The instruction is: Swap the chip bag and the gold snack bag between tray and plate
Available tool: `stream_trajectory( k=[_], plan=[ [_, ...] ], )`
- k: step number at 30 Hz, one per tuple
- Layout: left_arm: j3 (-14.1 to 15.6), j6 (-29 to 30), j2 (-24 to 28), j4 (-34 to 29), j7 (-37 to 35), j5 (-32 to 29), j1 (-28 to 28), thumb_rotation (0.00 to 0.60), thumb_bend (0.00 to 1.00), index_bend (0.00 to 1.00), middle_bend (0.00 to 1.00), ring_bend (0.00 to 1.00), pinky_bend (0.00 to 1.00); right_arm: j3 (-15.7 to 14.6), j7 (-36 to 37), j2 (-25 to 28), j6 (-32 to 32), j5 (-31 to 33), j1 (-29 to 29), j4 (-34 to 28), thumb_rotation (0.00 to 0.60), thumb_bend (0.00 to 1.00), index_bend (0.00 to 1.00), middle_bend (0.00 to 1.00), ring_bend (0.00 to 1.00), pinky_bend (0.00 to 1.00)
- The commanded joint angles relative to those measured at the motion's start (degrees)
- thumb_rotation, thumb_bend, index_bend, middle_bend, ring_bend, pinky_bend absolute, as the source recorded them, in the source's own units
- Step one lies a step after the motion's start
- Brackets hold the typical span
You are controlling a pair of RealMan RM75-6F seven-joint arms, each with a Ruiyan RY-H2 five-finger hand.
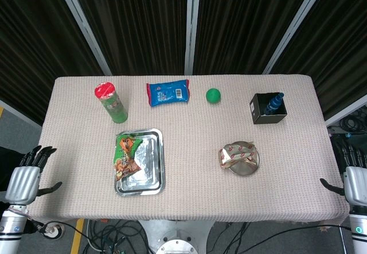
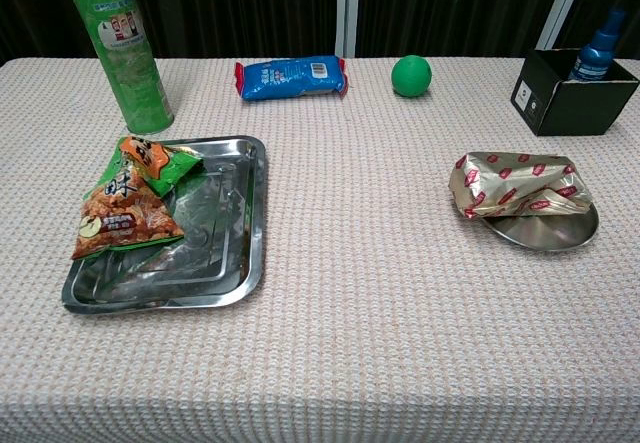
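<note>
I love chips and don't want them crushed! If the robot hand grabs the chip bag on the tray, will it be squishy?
Probably squishy: the chip bag looks puffy and crinkled, so it would likely give under the fingers. It is probably light for its size. Its shiny film may be a bit slippery, and it overhangs the tray edge, so a nudge could slide it.

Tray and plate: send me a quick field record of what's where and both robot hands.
chip bag: in tray, left side
gold snack bag: on plate
left robot hand: off table edge, holding nothing, fingers apart
right robot hand: off table edge, holding nothing, partly cut off by the frame
swap: not begun
</note>
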Motion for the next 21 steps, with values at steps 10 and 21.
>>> stream_trajectory(
  k=[10,21],
  plan=[
    [0.4,-1.9,0.6,-1.3,0.2,1.7,-1.9,0.6,0.1,0.16,0.13,0.05,0.15,0.1,0.6,1.3,0.6,-0.9,0.1,-2.7,0.6,0.0,0.0,0.0,0.0,0.0],
    [-1.3,-11.7,-3.2,-2.9,3.5,3.7,-10.7,0.6,0.08,0.14,0.12,0.05,0.15,0.6,0.4,4.3,2.2,-2.5,0.4,-7.2,0.6,0.0,0.0,0.0,0.0,0.0]
  ],
)
